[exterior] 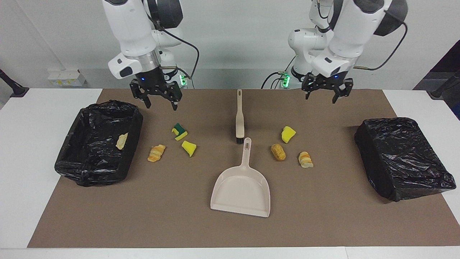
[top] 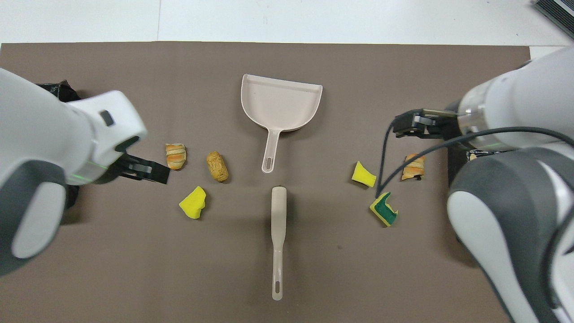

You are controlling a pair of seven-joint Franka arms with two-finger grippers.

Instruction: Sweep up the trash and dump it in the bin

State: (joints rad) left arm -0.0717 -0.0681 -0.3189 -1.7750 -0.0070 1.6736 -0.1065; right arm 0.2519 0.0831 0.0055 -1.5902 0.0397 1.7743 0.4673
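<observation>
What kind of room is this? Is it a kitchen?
Probably a robot lab, not a kitchen. Two white robot arms stand at a table with a brown mat, and a dustpan, brush and scattered trash are laid out for practice.

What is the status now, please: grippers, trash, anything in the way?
Left gripper and right gripper open, empty, raised over the mat. Six trash scraps loose around brush and dustpan, both untouched. One scrap in the bin. Nothing blocking.

One camera sits high across the bench [exterior: 21, 151], facing the robots; another looks steeply down from above them; both share the brown mat [top: 134, 269]
</observation>
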